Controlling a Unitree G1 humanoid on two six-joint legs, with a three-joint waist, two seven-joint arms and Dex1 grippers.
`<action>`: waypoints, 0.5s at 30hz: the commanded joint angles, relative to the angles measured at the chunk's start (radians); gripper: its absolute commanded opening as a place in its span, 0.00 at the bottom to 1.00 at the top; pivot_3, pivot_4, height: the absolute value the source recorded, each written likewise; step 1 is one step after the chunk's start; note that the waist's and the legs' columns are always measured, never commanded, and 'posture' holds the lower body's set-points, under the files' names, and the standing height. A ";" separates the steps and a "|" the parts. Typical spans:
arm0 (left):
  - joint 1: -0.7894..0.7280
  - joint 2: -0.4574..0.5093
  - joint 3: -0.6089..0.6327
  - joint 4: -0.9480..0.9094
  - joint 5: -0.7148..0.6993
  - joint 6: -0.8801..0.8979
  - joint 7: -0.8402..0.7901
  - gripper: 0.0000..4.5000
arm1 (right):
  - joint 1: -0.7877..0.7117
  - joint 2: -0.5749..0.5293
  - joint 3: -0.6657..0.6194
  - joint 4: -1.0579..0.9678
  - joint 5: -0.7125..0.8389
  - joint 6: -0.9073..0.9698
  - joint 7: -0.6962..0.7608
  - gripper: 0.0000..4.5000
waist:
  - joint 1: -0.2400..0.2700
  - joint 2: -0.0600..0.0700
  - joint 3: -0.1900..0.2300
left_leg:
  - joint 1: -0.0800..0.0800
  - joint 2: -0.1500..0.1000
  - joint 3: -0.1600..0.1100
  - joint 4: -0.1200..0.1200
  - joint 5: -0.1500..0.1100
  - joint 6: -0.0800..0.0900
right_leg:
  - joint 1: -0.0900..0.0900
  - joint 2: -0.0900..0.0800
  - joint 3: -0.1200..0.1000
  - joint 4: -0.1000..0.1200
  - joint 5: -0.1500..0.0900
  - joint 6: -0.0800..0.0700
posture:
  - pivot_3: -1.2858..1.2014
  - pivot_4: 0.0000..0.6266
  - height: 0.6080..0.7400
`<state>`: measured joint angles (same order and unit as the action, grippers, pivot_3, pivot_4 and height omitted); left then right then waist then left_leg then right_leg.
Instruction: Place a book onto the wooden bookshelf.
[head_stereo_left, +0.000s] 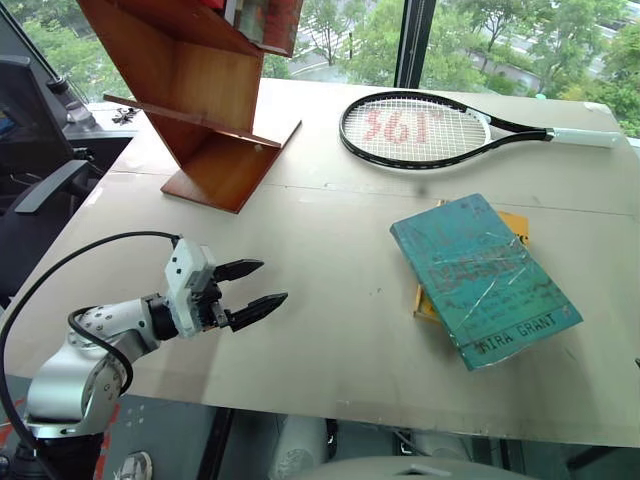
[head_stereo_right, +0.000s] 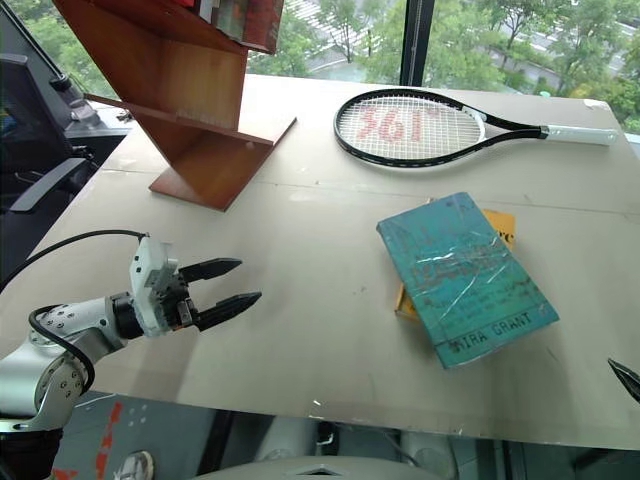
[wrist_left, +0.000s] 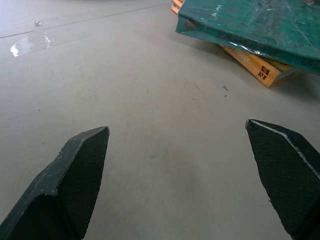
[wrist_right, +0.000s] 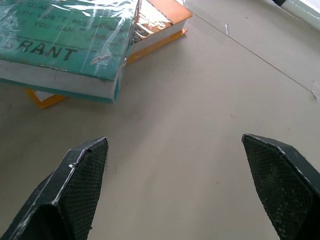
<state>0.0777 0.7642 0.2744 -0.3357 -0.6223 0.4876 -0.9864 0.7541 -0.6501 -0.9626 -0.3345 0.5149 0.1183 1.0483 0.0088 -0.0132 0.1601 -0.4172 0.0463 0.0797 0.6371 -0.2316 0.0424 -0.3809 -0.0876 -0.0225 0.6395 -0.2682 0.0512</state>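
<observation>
Book (head_stereo_left: 483, 277) in teal lies flat atop a yellow-orange book (wrist_left: 252, 64) on the worktop (head_stereo_left: 330, 330), well apart from the wooden bookshelf (head_stereo_left: 205, 95). With left hand (head_stereo_left: 252, 291) and right hand (wrist_right: 175, 192) both released, approach its edges squarely.

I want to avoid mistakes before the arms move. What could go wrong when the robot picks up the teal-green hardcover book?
1. The teal-green hardcover book lies on top of a yellow-orange book, so a low grasp may catch or drag both.
2. Its glossy plastic wrap could let the black fingers slip.
3. The reddish-brown wooden bookshelf has slanted boards, so the book may slide if released badly. Both the left gripper and the right gripper are open, away from the book.
</observation>
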 joint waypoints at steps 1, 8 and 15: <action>-0.025 0.010 0.010 -0.042 -0.028 0.000 -0.007 1.00 | -0.047 -0.029 0.014 -0.036 -0.007 0.021 -0.055 0.95 | 0.003 0.000 0.000 | 0.000 0.000 0.000 0.000 0.000 0.000 | 0.000 0.000 0.000 0.000 0.000 0.000 | 0.52 0.24 1.00; -0.014 0.022 -0.063 -0.185 -0.035 -0.062 -0.101 1.00 | -0.296 -0.217 0.152 -0.116 0.065 0.374 -0.229 0.90 | -0.005 0.000 0.001 | 0.002 0.000 0.002 0.007 0.000 0.001 | 0.002 0.000 -0.002 0.002 0.001 0.001 | 0.52 0.24 1.00; -0.020 0.014 -0.067 -0.210 -0.042 -0.060 -0.087 1.00 | -0.098 -0.368 0.063 -0.214 0.117 0.564 0.064 0.26 | 0.029 0.000 0.001 | -0.002 -0.001 -0.003 0.007 0.000 0.001 | 0.002 0.007 -0.006 0.001 0.001 0.000 | 0.52 0.24 1.00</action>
<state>0.0703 0.7798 0.1962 -0.5033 -0.6475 0.4441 -1.0817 0.6320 -1.0068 -0.8260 -0.5095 0.6037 0.6358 1.0406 0.0374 -0.0136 0.1609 -0.4193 0.0457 0.0764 0.6438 -0.2313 0.0433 -0.3787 -0.0801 -0.0289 0.6407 -0.2675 0.0526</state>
